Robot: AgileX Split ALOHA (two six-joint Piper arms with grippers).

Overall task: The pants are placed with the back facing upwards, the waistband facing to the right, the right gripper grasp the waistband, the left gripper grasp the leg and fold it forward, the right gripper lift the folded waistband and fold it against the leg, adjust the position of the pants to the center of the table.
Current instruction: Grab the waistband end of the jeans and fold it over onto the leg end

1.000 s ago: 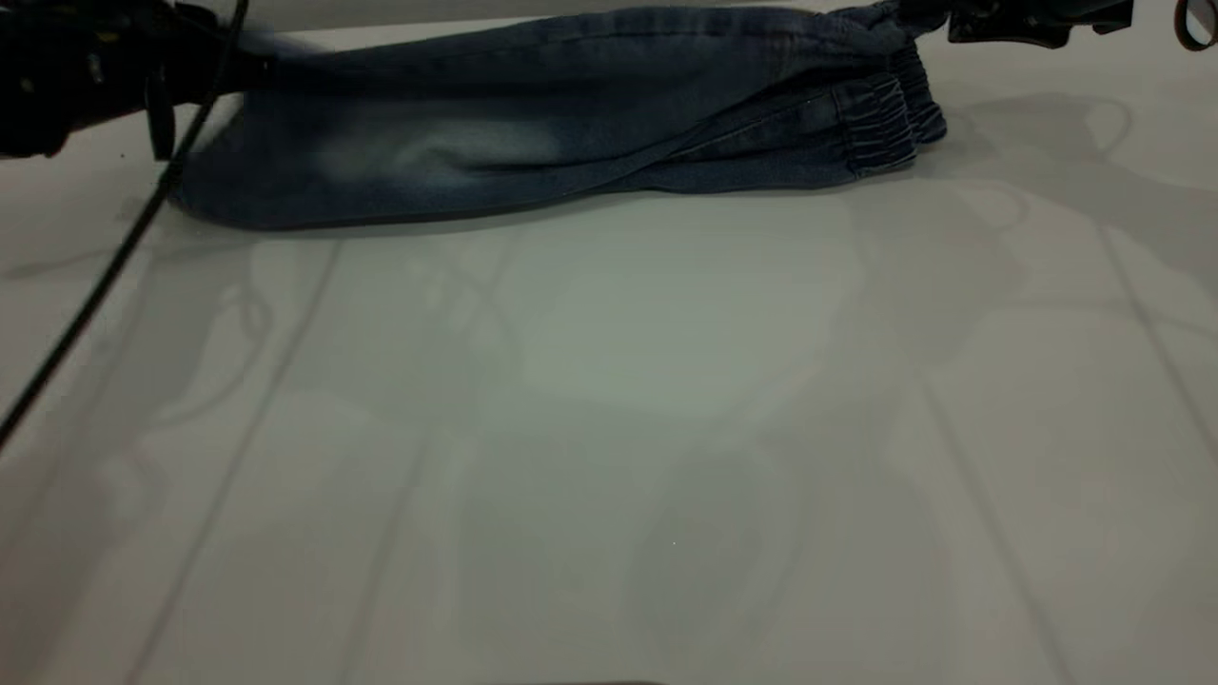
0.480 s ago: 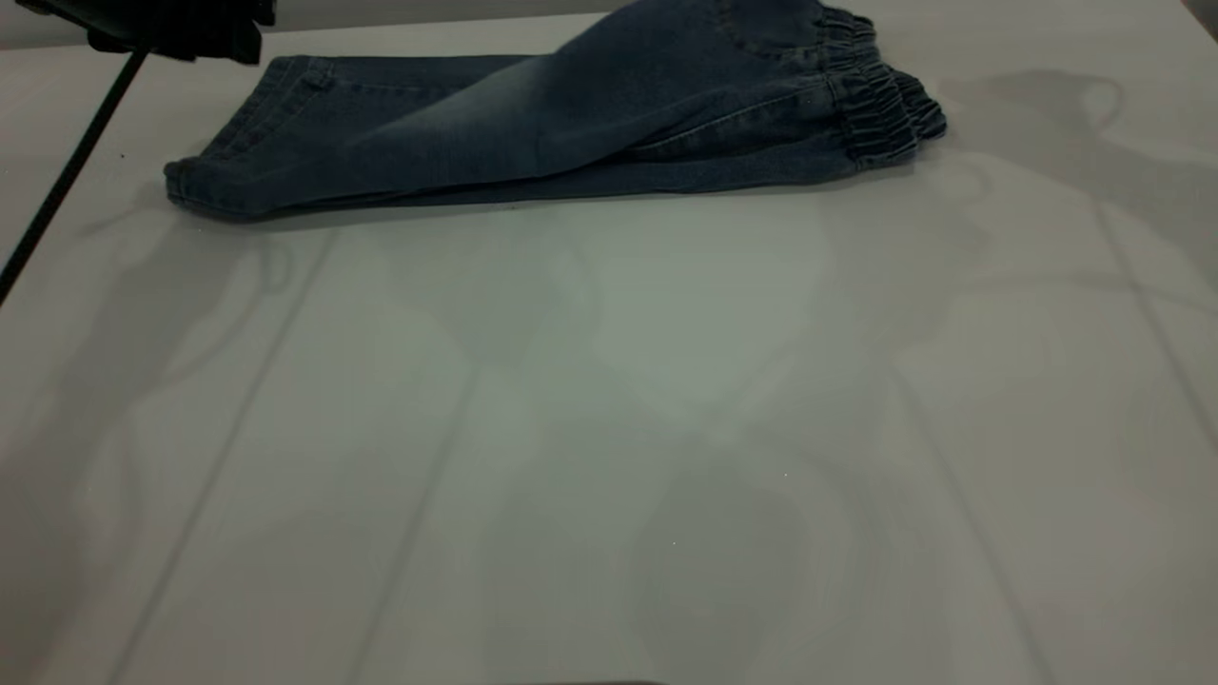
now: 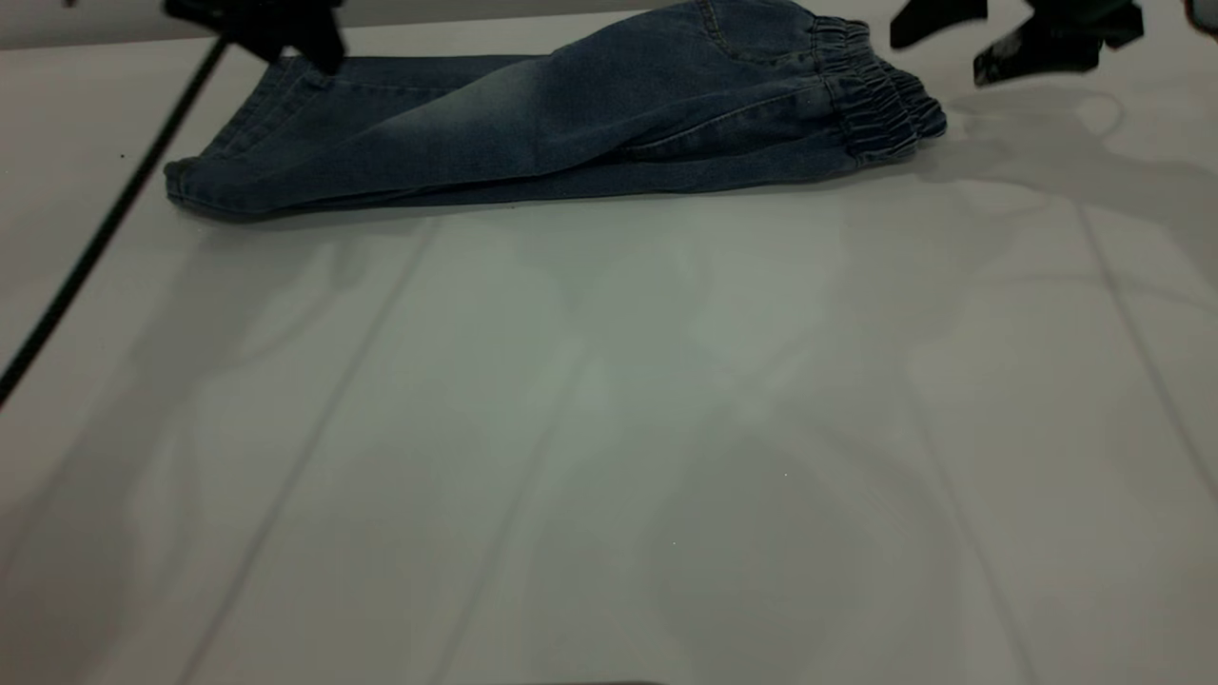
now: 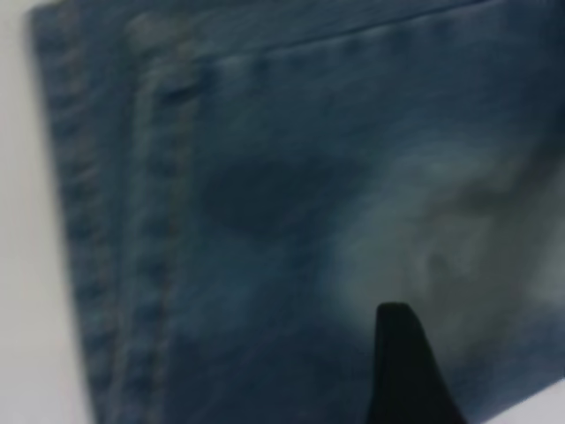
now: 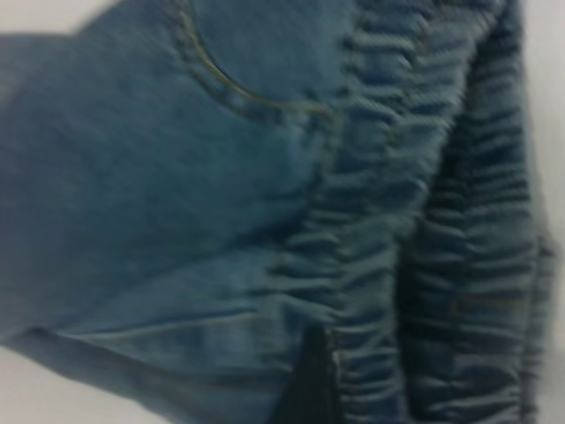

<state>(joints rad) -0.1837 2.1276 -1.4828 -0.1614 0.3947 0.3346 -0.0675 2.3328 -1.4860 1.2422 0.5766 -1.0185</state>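
The blue denim pants [image 3: 533, 124] lie folded lengthwise along the far part of the white table [image 3: 609, 428], one leg [image 3: 457, 109] stacked on the other. The gathered waistband [image 3: 880, 95] points right and the hems [image 3: 205, 185] point left. My left gripper [image 3: 285, 38] hovers over the far hem corner; in its wrist view one black fingertip [image 4: 399, 371] hangs above the denim [image 4: 265, 203] and holds nothing. My right gripper [image 3: 961, 38] hangs just right of the waistband, fingers spread and empty. Its wrist view shows the ruffled waistband [image 5: 441, 221] and a pocket seam [image 5: 229, 84] beside it.
A thin black cable [image 3: 95, 238] trails from the left arm down across the table's left side. The wide near part of the table carries only soft shadows and faint seam lines.
One second ago both grippers held the pants stretched between them. They let go and rose, the right one out of view, and the cloth settled folded. Both are now at the top edge.
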